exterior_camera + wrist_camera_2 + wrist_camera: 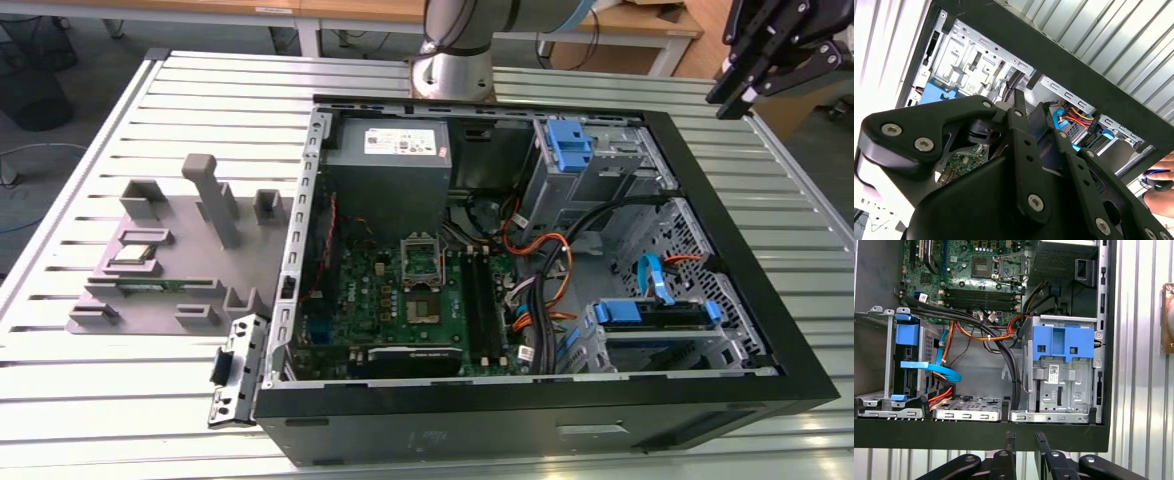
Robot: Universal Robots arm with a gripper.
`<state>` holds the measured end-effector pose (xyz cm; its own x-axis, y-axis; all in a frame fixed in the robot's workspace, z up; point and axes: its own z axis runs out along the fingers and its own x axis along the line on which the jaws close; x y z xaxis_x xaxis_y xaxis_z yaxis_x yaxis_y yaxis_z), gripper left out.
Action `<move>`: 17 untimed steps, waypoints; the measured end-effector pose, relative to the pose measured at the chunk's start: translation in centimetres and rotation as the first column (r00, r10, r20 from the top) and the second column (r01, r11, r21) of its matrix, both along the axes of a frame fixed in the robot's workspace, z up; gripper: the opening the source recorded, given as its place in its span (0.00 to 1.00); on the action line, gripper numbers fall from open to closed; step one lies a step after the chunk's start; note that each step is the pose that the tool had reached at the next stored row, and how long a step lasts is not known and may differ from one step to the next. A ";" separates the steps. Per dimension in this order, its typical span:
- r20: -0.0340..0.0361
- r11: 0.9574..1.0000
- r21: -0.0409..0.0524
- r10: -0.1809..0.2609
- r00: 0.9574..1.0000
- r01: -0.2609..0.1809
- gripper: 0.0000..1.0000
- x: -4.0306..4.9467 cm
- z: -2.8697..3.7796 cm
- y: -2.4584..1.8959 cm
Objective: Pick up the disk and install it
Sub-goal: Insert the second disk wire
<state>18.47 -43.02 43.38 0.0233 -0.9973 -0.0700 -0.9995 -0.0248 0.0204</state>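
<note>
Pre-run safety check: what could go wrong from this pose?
1. Loose cables cross between the drive cages; the end effector could snag them.
2. A hand rests beside the case in the second wrist view; possible contact.
3. The end effector hangs just outside the case rim and might clip it.

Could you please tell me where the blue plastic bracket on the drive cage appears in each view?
Exterior view: the blue bracket sits on the drive cage in the case's far corner, toward the exterior view's right.
First wrist view: on the drive cage, beside the black cables.
Second wrist view: against the drive cage.
Shared landmark: the orange-and-red wires.
</note>
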 end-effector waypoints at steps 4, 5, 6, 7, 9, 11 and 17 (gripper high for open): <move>0.000 1.000 0.000 0.000 1.000 0.000 0.29 0.00 -0.06 0.00; 0.000 1.000 0.000 0.000 1.000 0.000 0.29 0.00 -0.08 -0.02; 0.000 1.000 0.000 0.000 1.000 0.000 0.29 0.00 -0.11 -0.04; 0.000 1.000 0.000 0.000 1.000 0.000 0.29 0.00 -0.13 -0.06; 0.000 1.000 0.000 0.000 1.000 0.000 0.29 0.00 -0.15 -0.10; 0.000 1.000 0.000 0.000 1.000 0.000 0.29 0.00 -0.15 -0.12; 0.000 1.000 0.000 0.000 1.000 0.000 0.29 0.00 -0.23 -0.55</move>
